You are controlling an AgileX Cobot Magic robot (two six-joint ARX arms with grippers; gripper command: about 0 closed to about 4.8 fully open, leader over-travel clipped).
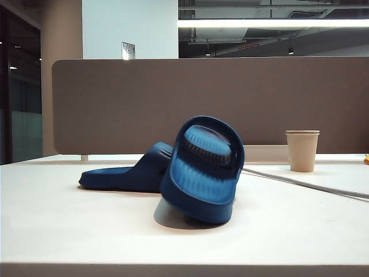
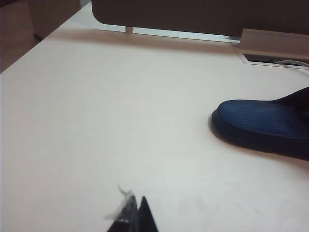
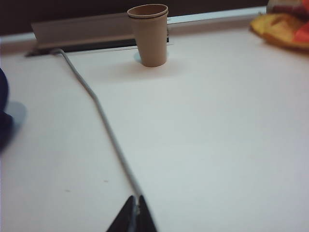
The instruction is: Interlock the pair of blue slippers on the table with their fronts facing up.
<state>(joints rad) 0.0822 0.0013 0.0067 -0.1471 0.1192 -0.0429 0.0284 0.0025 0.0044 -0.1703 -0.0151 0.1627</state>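
The pair of blue slippers (image 1: 173, 170) is found near the middle of the white counter (image 1: 69, 231). One slipper (image 1: 130, 173) lies flat, sole down; the other slipper (image 1: 203, 170) is propped up on edge against it, so that its lighter blue ribbed footbed and the dark ribbed strap are turned toward the exterior camera. The two are seen touching. In the left wrist view only the rounded end of the flat slipper (image 2: 263, 126) is shown, the rest being cut off at the frame edge; in the right wrist view only a dark blue sliver at the picture's border can be made out.

A tan paper cup (image 1: 302, 150) is set upright farther back on the right, well apart from the slippers; its contents cannot be seen from any view. A grey cable (image 1: 305, 183) is laid across the counter between cup and slippers. A grey-brown partition (image 1: 115, 104) is stood along the back edge. Something yellow and red (image 3: 285, 28), blurred and cut off, is lying beyond the cup.

The left hand (image 2: 134, 217) is clenched, nothing held, low over bare counter well apart from the slipper. The right hand (image 3: 134, 217) is likewise clenched and empty, its tips just above the cable.
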